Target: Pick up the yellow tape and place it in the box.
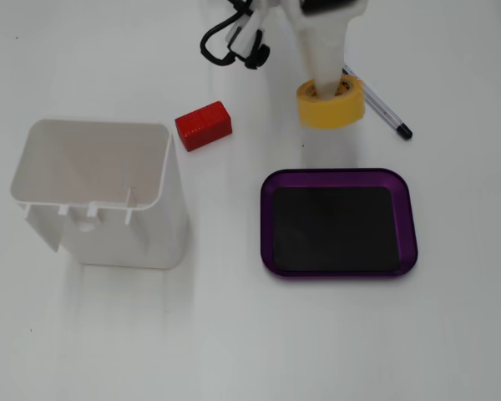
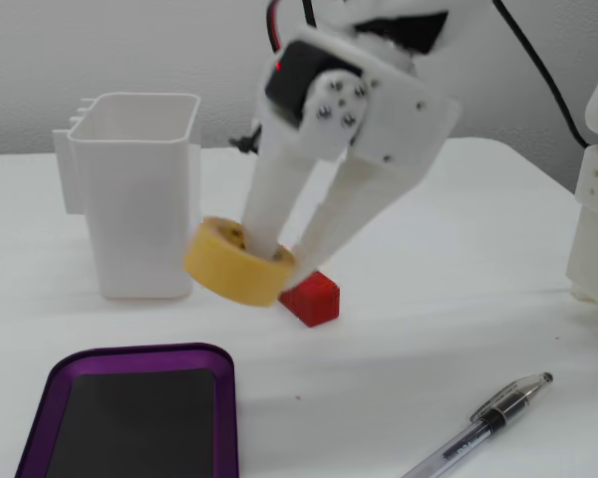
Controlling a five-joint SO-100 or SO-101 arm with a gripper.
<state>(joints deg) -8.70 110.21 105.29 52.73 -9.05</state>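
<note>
We see the white plastic gripper (image 2: 279, 249) clamped on the yellow tape (image 2: 237, 262): one finger (image 2: 269, 199) runs down into the roll's hole and the other (image 2: 341, 214) presses on its outer wall, so the jaws pinch one side of the ring. In a fixed view from the side the roll is tilted, its open face and central axis leaning up and toward the right of that picture, and it seems to hang clear of the table, though we cannot be sure of the gap from here. The tape is a smooth, matte yellow ring with a tan printed core showing inside. Looking from above, we find the yellow tape (image 1: 331, 102) beyond the box (image 1: 339, 224) and apart from it, with the gripper (image 1: 327, 88) entering its hole from above. The box is a shallow purple tray with rounded corners, glossy at the rim, with a flat black mat inside; its long side runs left to right in that view. A red block (image 1: 204, 125) sits left of the tape, a tall white container (image 1: 100, 192) stands further left, and a clear pen (image 1: 377, 104) lies just right of the roll.
</note>
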